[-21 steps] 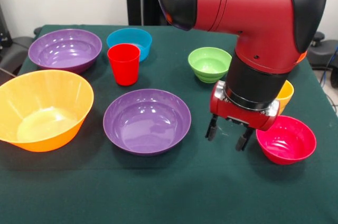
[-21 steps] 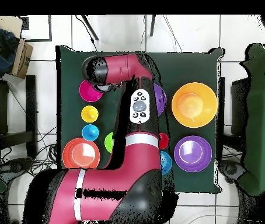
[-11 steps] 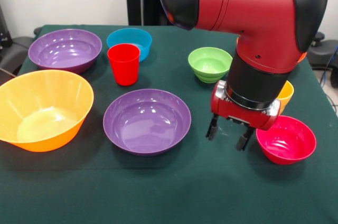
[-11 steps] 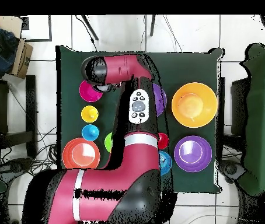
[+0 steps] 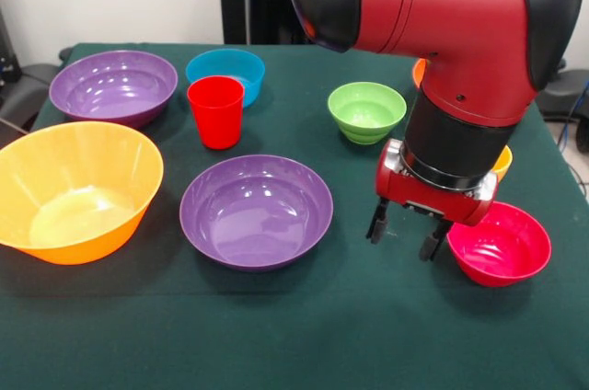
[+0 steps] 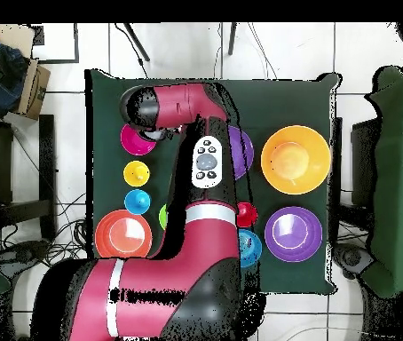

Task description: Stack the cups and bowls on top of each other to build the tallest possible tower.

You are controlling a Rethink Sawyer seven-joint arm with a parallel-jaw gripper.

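A: Front view, item one?
B: Gripper point(image 5: 406, 235), jaws apart, empty, just beside magenta bowl point(image 5: 499, 244). Red cup point(image 5: 215, 111) stands well apart, unstacked.
A: Overhead?
B: Arm point(image 6: 207, 169) covers the middle; magenta bowl point(image 6: 134, 138) peeks out beside it. Step: approach. Next, likely settle on the rim.
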